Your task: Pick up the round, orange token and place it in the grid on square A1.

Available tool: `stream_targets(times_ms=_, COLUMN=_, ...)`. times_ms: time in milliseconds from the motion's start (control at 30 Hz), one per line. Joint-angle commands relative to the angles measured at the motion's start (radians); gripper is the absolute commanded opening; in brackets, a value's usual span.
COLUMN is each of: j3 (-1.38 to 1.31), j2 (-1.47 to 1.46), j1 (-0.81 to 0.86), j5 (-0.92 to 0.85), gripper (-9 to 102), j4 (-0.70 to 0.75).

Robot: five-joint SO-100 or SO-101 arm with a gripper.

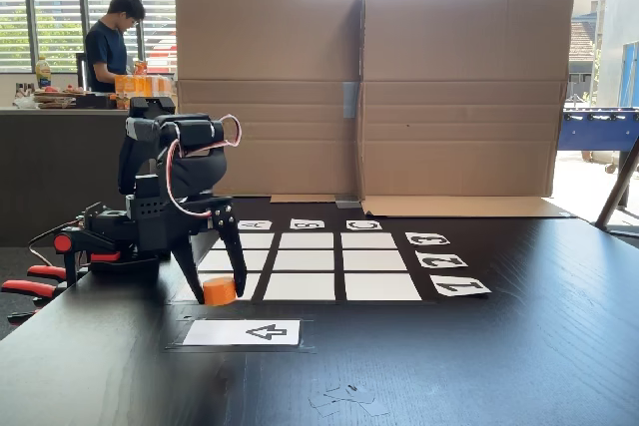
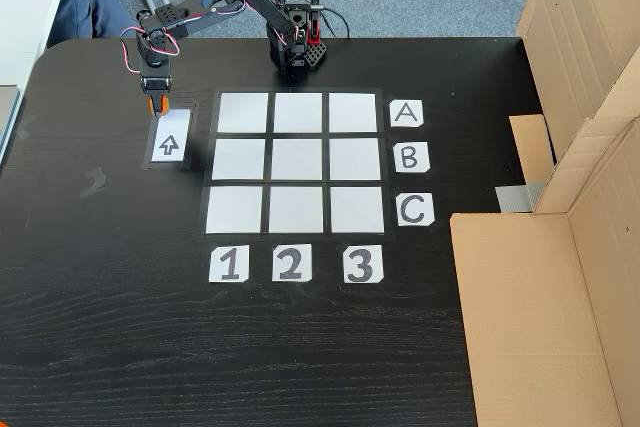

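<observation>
A black, 5-joint robot arm reaches down over a dark wood-grain table, its 2-finger gripper lowered around a small, bright orange, flat-topped plastic token. In a fixed view from table level, the 2 black fingers stand on either side of the token, which sits on the table just beside the near corner of the grid; the pads already press on it, so the pincer reads as clamped on the piece, not merely straddling it. From above, the gripper hangs just past the head of a white card with a black arrow, the token showing as a spot of orange between the fingers.

The 3-by-3 grid of white paper cells lies just to the right in that view, edged by letter cards A, B, C and number cards 1, 2, 3. Square A1, the corner cell in row A and column 1, is bare and the nearest cell to the token. The arrow card appears to mark the start spot, keeping the carry short. A brown cardboard screen stands behind the table; a person stands at a counter far behind.
</observation>
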Motion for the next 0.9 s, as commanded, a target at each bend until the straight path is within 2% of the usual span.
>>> stream_targets(times_ms=0, j3=-0.021, j2=0.118, j1=0.018, j5=-0.005, gripper=9, j4=0.029)
stream_targets(times_ms=533, j3=0.135, j2=0.541, j1=0.078, j5=-0.005, gripper=10, j4=0.038)
stream_targets(times_ms=867, j3=0.512, j2=0.934, j1=0.075, j5=-0.051, gripper=10, j4=0.038)
